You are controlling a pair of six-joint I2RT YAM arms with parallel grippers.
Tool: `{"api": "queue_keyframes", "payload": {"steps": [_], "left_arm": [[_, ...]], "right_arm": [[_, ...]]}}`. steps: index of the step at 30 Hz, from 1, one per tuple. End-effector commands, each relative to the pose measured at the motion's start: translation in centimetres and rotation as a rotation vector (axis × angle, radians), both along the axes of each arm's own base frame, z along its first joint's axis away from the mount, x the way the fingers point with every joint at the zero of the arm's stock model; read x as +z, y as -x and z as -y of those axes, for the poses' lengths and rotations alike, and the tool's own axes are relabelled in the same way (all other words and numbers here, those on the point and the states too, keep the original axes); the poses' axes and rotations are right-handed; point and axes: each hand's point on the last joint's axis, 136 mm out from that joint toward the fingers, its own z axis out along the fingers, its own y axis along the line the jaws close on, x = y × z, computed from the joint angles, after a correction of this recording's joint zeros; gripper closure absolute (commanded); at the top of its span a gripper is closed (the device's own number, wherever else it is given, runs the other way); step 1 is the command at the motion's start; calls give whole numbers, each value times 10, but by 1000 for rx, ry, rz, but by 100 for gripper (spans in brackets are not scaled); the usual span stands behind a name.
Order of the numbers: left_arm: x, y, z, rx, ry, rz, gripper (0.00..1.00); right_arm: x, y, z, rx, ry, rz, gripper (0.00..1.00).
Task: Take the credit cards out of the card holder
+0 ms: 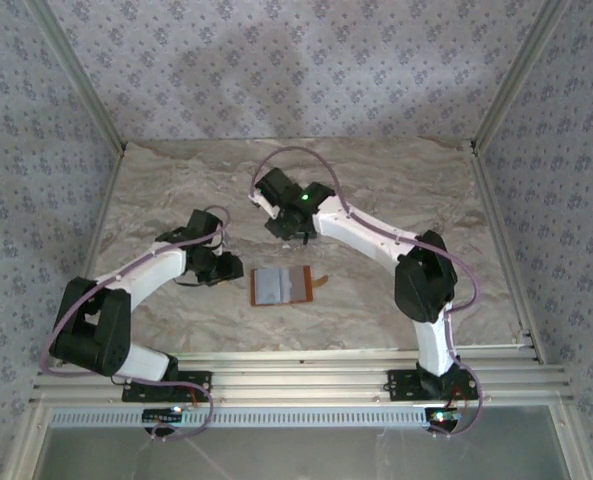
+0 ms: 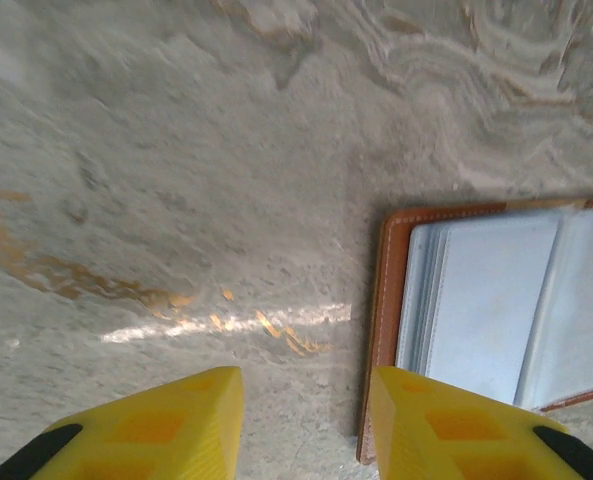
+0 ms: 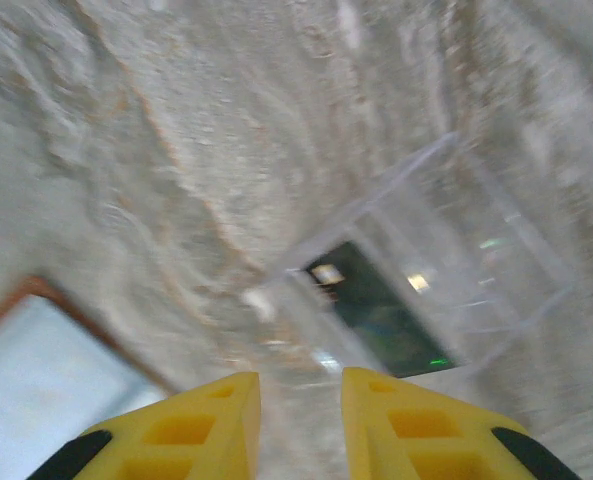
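Observation:
The card holder [image 1: 281,285] lies open and flat mid-table, brown leather with grey-blue lining and a small strap tab on its right. In the left wrist view the card holder [image 2: 496,300] is at the right, and its pockets show pale lining. My left gripper [image 2: 306,378] is open just off its left edge, the right finger over the leather border, with only table between the fingers. My right gripper [image 3: 299,378] is open and holds nothing, just behind the holder [image 3: 46,375]. Beyond it a dark credit card [image 3: 381,305] lies inside a clear plastic stand [image 3: 446,250].
The marble-patterned table [image 1: 176,180] is walled by patterned panels at the back and both sides. A metal rail [image 1: 306,375] carrying both arm bases runs along the near edge. The right wrist view is motion-blurred.

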Motion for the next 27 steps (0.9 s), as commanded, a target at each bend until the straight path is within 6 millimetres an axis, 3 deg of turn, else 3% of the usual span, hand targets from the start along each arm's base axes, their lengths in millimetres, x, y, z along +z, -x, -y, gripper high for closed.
{"api": "queue_keyframes", "payload": {"steps": [1,5,9,13,18,27], "left_arm": [[15,-12,-9,59,53,68,61],[18,-13,-21,98,86,85,61],[18,-8,-29,129,127,87,60],[17,-3,-30,129,138,88,60],[17,-1,-29,124,149,91,59],[12,3,-26,117,170,75,59]], "right_arm": [[0,33,-13,-260,-232,-209,72],[-23,69,-46,-313,-421,-495,73],[-46,89,-69,-345,-528,-644,71],[-69,98,-70,-365,-459,-675,67],[-85,105,-76,-362,-418,-703,65],[-112,111,-69,-378,-343,-728,64]]}}
